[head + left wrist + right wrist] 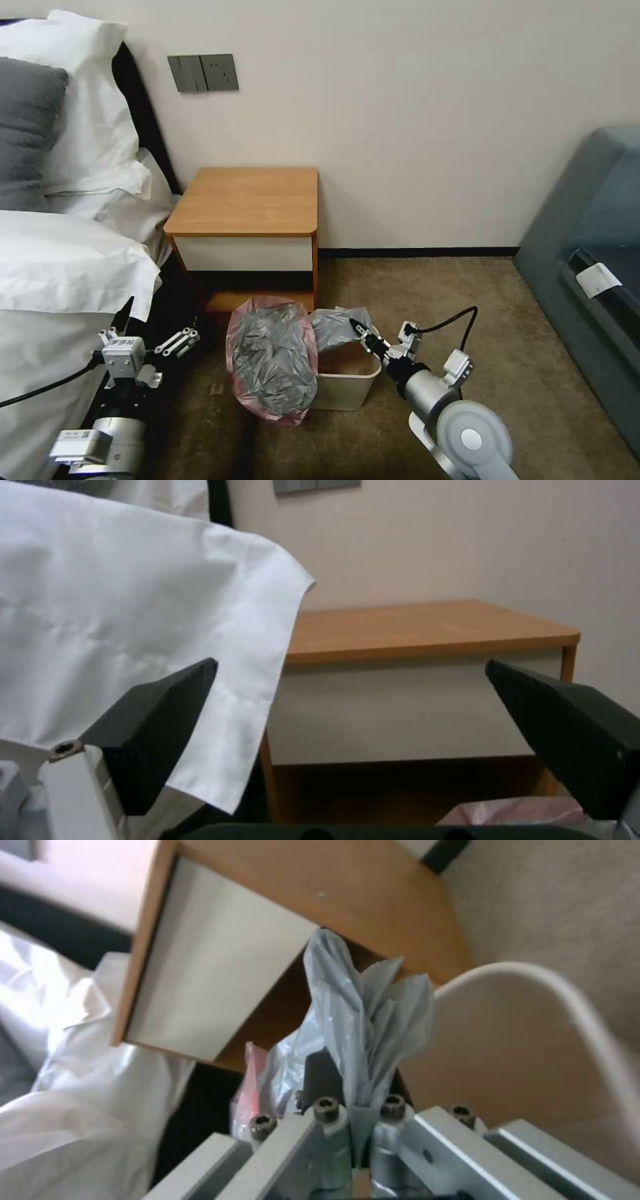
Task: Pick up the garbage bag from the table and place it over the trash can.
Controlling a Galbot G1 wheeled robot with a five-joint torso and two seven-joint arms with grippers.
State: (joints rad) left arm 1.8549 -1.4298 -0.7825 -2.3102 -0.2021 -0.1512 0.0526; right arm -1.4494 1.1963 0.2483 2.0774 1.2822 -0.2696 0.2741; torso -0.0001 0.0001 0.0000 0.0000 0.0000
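Observation:
The garbage bag (pixel 273 360), crinkled grey with a pink rim, hangs over the left side of the beige trash can (pixel 347 387) on the carpet. A grey flap of it stretches across the bin's opening. My right gripper (pixel 358 329) is shut on that flap above the bin; in the right wrist view the pinched garbage bag (pixel 367 1030) fans out from the closed jaws beside the trash can (pixel 533 1040) rim. My left gripper (pixel 177 341) hangs open low at the left, beside the bed, its fingers (pixel 160 720) spread wide facing the table (pixel 427 630). The table (pixel 247 200) top is bare.
A bed with white sheets (pixel 60 280) and pillows fills the left side. A grey sofa (pixel 593 267) stands at the right. The wall runs behind the table. Open carpet (pixel 433 293) lies to the right of the bin.

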